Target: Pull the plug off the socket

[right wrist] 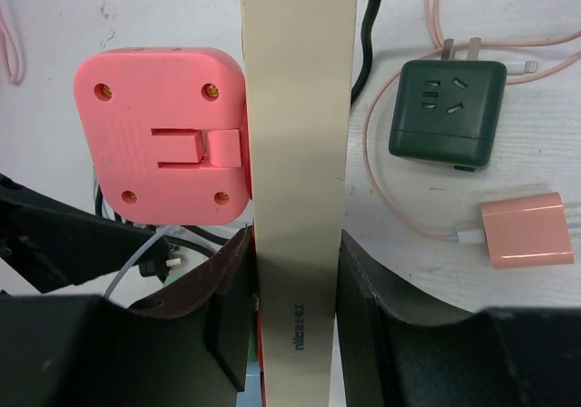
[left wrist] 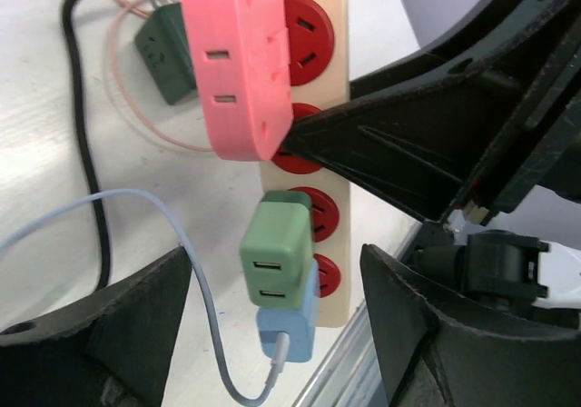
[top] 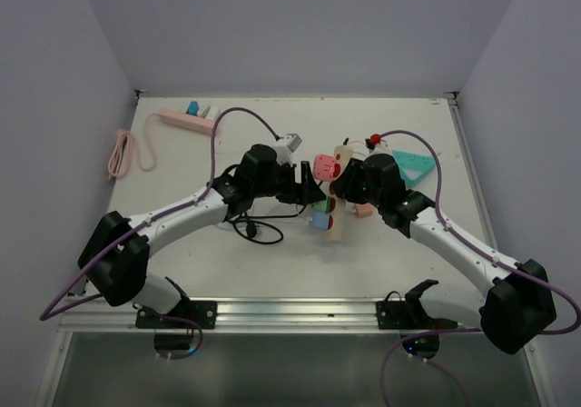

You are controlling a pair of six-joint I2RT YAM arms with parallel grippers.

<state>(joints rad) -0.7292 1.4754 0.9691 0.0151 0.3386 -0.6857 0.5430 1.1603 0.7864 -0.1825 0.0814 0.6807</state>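
Observation:
A beige power strip (top: pixel 336 218) with red sockets is held tilted above the table by my right gripper (top: pixel 349 187), which is shut on its body (right wrist: pixel 295 153). A big pink adapter (left wrist: pixel 241 62), a green USB charger (left wrist: pixel 277 253) and a blue USB charger (left wrist: pixel 290 330) with a pale cable are plugged into the strip (left wrist: pixel 331 312). My left gripper (left wrist: pixel 277 334) is open, its fingers standing on either side of the green and blue chargers without touching them. The right wrist view shows the pink adapter's back (right wrist: pixel 159 134) and my right gripper (right wrist: pixel 295 307).
A dark green adapter (right wrist: pixel 447 112) and a pink charger (right wrist: pixel 526 230) with a thin pink cable lie on the table. A black cable (left wrist: pixel 82 153) runs below. A pink power strip (top: pixel 186 119), a coiled pink cord (top: pixel 123 153) and a teal piece (top: pixel 413 166) lie further back.

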